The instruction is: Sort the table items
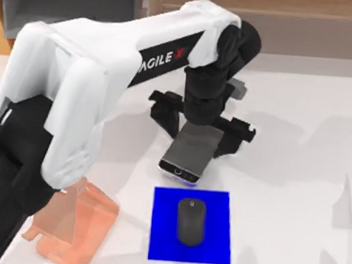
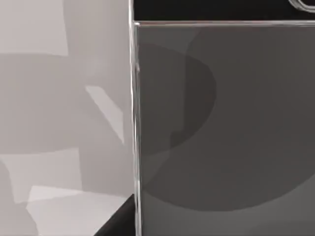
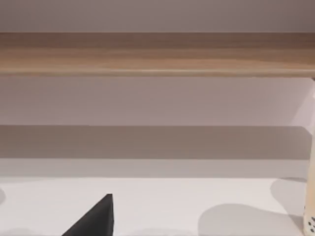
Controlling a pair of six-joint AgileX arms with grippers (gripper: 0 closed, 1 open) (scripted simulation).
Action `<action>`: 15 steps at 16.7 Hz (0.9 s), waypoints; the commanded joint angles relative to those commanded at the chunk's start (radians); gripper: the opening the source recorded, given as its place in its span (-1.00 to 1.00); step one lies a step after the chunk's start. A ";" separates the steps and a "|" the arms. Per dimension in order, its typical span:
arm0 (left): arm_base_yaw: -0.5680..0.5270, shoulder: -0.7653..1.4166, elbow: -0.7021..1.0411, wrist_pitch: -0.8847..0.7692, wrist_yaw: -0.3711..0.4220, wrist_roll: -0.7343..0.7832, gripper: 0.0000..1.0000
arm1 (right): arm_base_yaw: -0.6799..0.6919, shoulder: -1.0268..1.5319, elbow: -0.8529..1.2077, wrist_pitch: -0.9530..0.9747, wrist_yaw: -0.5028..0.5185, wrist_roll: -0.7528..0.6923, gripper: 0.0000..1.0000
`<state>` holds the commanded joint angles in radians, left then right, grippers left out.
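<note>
My left arm stretches from the table's (image 1: 298, 116) left side toward its middle and bends down at the wrist, so the left gripper (image 1: 201, 129) hangs over the phone (image 1: 189, 152) with its fingers spread wide, one on each side. The phone lies just beyond the blue mat (image 1: 163, 228), where the mouse (image 1: 191, 222) rests, and its grey screen (image 2: 221, 128) sits close under the left wrist camera. The pink stand (image 1: 76, 225) is at the near left.

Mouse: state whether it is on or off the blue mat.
On. In the top view the mouse lies wholly inside the blue mat, blue showing on every side.
</note>
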<state>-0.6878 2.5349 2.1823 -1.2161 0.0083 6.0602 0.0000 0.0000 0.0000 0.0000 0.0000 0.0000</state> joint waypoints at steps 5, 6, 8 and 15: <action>-0.005 -0.009 0.060 -0.073 0.000 0.006 -1.00 | 0.000 0.000 0.000 0.000 0.000 0.000 1.00; -0.004 -0.010 0.063 -0.078 0.000 0.005 -1.00 | 0.000 0.000 0.000 0.000 0.000 0.000 1.00; -0.004 -0.010 0.063 -0.078 0.000 0.005 -1.00 | 0.000 0.000 0.000 0.000 0.000 0.000 1.00; -0.014 -0.037 0.036 -0.074 -0.024 -0.116 -1.00 | 0.000 0.000 0.000 0.000 0.000 0.000 1.00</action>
<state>-0.7020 2.4981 2.2187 -1.2898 -0.0153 5.9444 0.0000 0.0000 0.0000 0.0000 0.0000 0.0000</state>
